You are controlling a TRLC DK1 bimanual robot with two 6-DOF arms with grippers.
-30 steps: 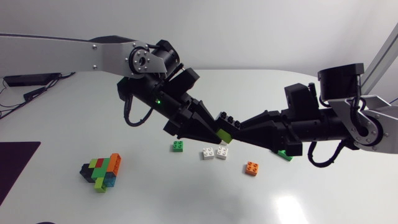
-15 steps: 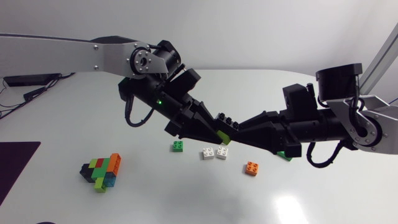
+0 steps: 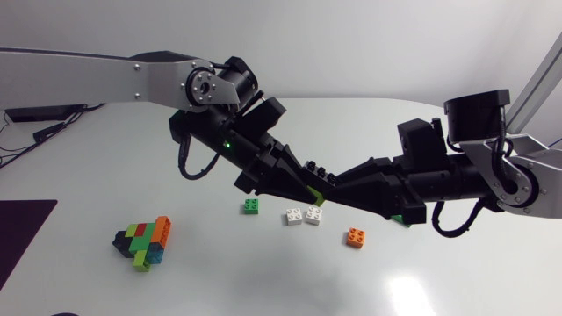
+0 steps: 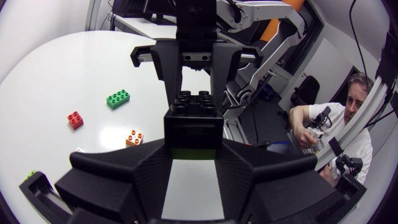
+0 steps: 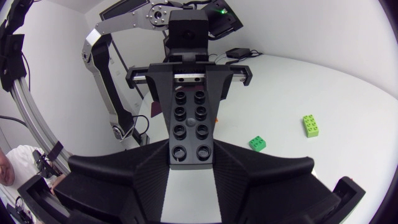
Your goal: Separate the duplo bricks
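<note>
A black brick [image 3: 318, 170], studded plastic four studs long, is held in the air between two matte black wedge-fingered grippers that meet tip to tip. One end is clamped between the fingers of the left gripper [image 3: 308, 187], the other end between the fingers of the right gripper [image 3: 339, 185], so both are closed narrowly on the same brick from opposite directions. A lime-green brick [image 3: 315, 197] is seen stuck to its underside at the left gripper's end. Directly beneath the black brick, two small white bricks [image 3: 303, 216] lie side by side on the smooth, glossy white table [image 3: 439, 281]. A small green brick [image 3: 252, 206] lies near them on the left arm's side of the black brick. A small orange brick [image 3: 355, 237] lies on the right arm's side, nearer the table's front edge. Another green brick [image 3: 401, 219] is partly hidden under the right arm. Well apart from the black brick, on the left arm's side, a joined cluster of bricks [image 3: 145, 242] in green, red, orange, teal and black rests on the table.
</note>
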